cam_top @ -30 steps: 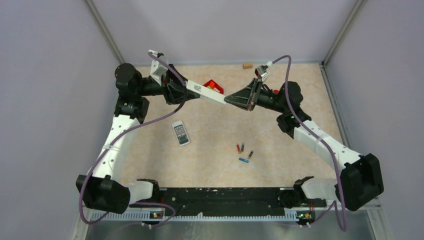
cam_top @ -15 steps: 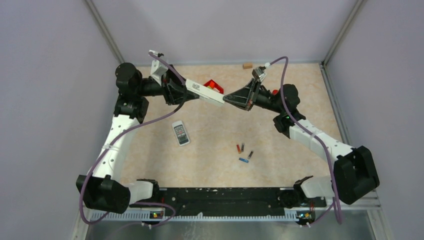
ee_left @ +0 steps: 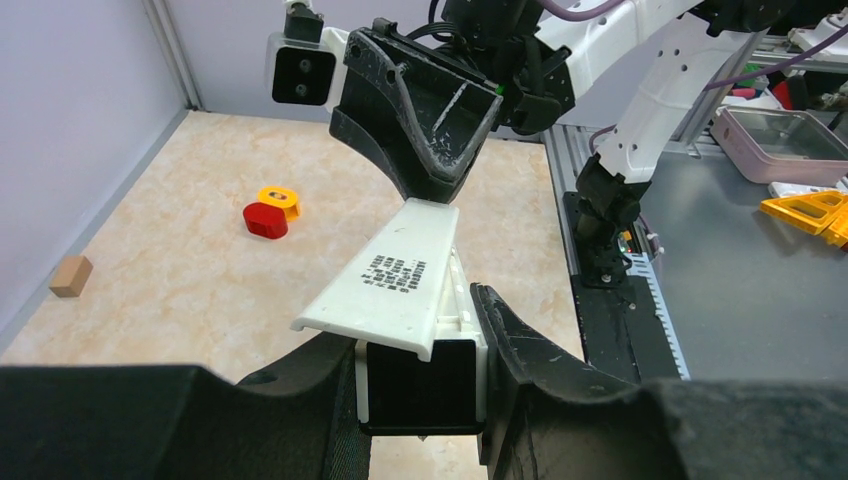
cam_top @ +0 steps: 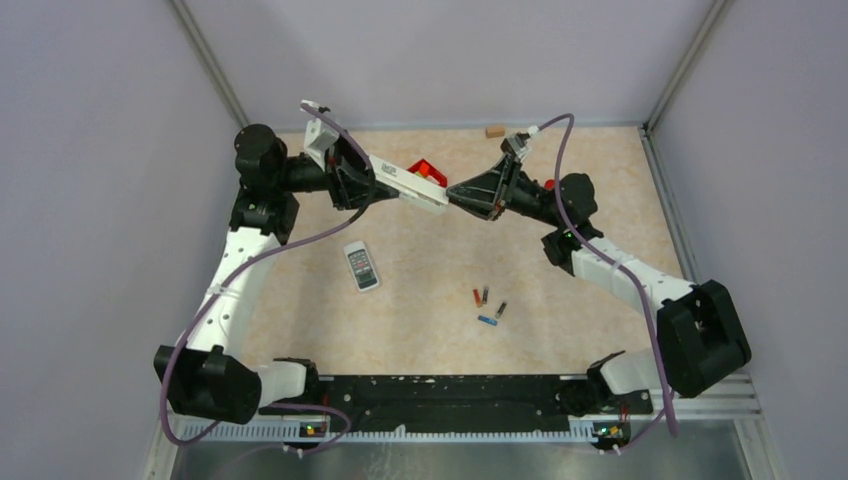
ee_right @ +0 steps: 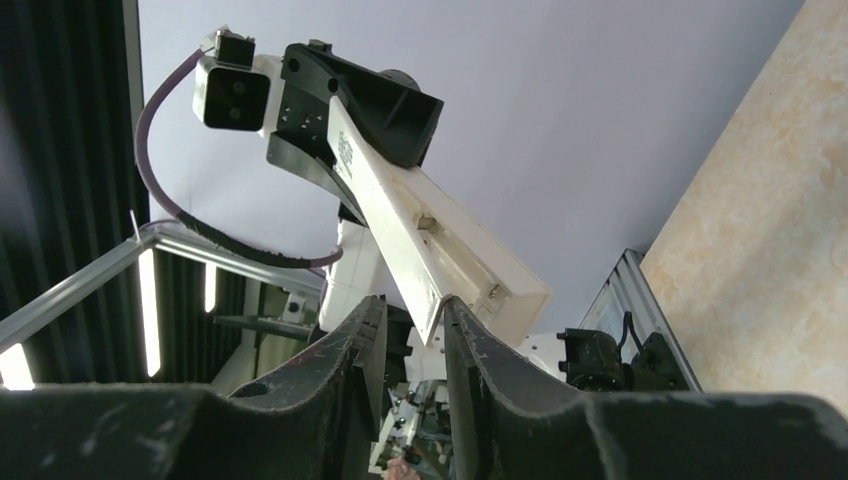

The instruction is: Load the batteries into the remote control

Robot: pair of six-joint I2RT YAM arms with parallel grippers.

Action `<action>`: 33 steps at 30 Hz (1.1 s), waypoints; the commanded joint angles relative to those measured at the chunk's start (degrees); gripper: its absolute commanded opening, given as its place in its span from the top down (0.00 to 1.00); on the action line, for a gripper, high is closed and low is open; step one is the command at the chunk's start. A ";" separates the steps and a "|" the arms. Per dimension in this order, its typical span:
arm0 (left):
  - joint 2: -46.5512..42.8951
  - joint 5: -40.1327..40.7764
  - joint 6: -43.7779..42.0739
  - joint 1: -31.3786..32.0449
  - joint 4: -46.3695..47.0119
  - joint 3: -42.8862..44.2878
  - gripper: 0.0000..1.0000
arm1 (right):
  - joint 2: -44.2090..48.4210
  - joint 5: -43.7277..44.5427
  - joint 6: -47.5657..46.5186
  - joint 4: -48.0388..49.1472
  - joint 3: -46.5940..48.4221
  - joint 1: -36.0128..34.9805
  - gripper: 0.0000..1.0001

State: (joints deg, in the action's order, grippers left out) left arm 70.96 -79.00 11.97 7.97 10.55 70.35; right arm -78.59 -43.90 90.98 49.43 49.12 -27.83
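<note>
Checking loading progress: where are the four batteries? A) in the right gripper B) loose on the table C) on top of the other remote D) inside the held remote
B: the batteries lie loose on the table, well apart from the remote that the left gripper holds up.

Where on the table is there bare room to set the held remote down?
Barest: the table between the small remote and the batteries, and the near strip from the batteries to the arm bases. Crowded: far middle, where the left gripper and right gripper meet on the white remote near the red toy.
</note>
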 commanded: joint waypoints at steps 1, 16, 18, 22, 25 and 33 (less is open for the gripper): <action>0.05 -0.44 -1.15 -0.23 0.71 -0.05 1.00 | -0.54 -0.66 0.29 4.02 0.79 0.28 0.68; -0.86 -0.38 -1.24 -0.21 0.49 -0.66 1.00 | -2.62 2.25 3.16 10.69 1.50 -2.65 0.64; -0.82 -0.37 -1.24 -0.23 0.48 -0.76 1.00 | -2.75 2.88 3.15 10.89 1.73 -3.23 0.64; -1.09 -0.18 -1.16 -0.23 0.70 -0.99 1.00 | -2.92 4.49 4.16 12.15 1.13 -3.73 0.70; -1.35 -0.08 -1.03 -0.23 1.00 -0.92 1.00 | -3.18 6.13 5.95 14.69 0.33 -3.87 0.72; -1.42 0.04 0.34 -0.23 2.52 -1.39 1.00 | -5.04 6.64 9.29 17.67 0.70 -4.64 0.60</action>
State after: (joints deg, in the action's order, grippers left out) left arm 71.11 -78.81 11.92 7.97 10.00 69.71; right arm -82.70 -38.28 98.26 62.17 49.12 -31.29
